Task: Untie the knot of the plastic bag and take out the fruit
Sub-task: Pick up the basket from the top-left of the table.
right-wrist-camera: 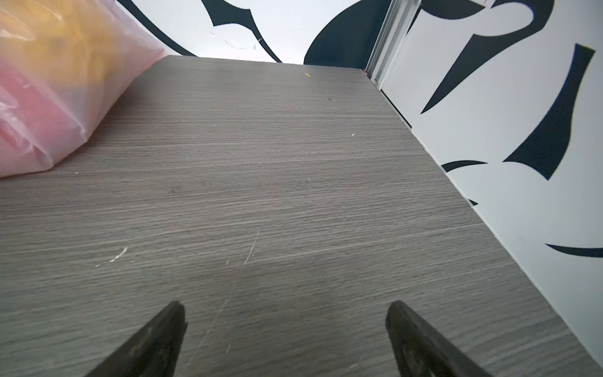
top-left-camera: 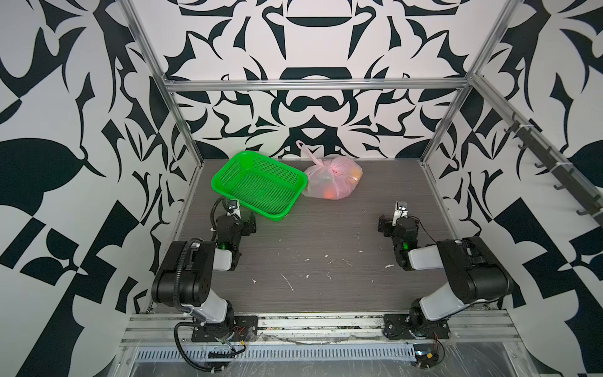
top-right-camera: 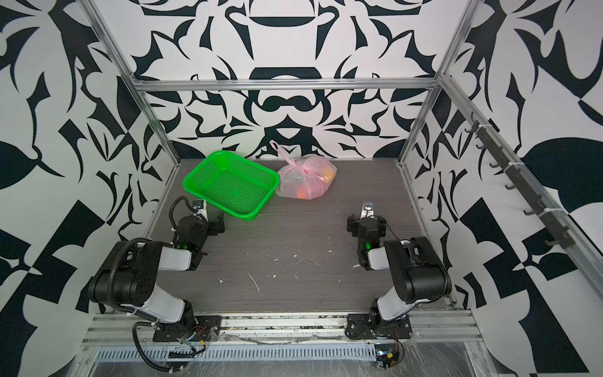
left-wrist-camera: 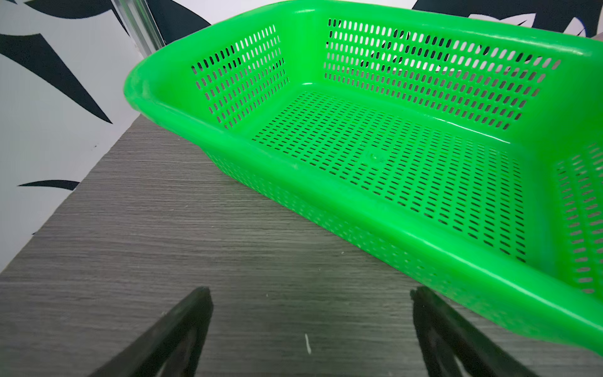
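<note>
The pale-pink plastic bag (top-left-camera: 332, 179) (top-right-camera: 306, 181) lies at the back of the table, just right of the green basket. Its knot (top-left-camera: 327, 165) sits on top, with one loop handle standing up against the back wall. Fruit shows through the film: an orange piece (top-left-camera: 330, 194) and a yellow-orange piece (top-left-camera: 357, 174) (right-wrist-camera: 65, 42). My left gripper (top-left-camera: 242, 222) (left-wrist-camera: 311, 293) is open and low, at the basket's near left corner. My right gripper (top-left-camera: 398, 221) (right-wrist-camera: 285, 308) is open over bare table, nearer and to the right of the bag (right-wrist-camera: 42, 107).
The green perforated basket (top-left-camera: 273, 164) (top-right-camera: 244, 162) (left-wrist-camera: 359, 209) holds nothing and touches the bag's left side. Patterned walls and aluminium posts close the table (top-left-camera: 326, 261) at the back and both sides. Small white specks dot the table.
</note>
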You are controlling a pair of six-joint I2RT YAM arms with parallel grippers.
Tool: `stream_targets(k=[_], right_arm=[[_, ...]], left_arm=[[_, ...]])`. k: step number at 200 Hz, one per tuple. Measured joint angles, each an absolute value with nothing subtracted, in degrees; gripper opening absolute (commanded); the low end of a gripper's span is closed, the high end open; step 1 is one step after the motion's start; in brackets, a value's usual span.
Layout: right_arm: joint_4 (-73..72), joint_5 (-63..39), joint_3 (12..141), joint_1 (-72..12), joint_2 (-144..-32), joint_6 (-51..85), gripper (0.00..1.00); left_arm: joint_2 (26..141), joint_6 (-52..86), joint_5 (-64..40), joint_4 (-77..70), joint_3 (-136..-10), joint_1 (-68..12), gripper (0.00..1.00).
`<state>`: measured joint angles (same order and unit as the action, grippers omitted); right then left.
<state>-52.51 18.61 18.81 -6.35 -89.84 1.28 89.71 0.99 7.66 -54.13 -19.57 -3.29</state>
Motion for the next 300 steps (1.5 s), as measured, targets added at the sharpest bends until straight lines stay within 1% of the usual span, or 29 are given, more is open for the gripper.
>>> stream_targets(k=[271,283,300], right_arm=[[-52.51,18.2,18.81,-6.35,-89.78,1.28,1.0],[-51.68,18.31,18.79,-6.35,-88.82,1.32,1.0],[-46.44,19.59,18.72,-6.35,-82.98,2.22,1.0]], left_arm=[[89.71,0.82,7.66,-54.13,-19.59,-3.29,1.0],[89.52,0.8,7.73,-54.02,-19.57,-3.29,1.0],[86.35,0.91,8.12,-50.94,-19.57,-3.29,1.0]])
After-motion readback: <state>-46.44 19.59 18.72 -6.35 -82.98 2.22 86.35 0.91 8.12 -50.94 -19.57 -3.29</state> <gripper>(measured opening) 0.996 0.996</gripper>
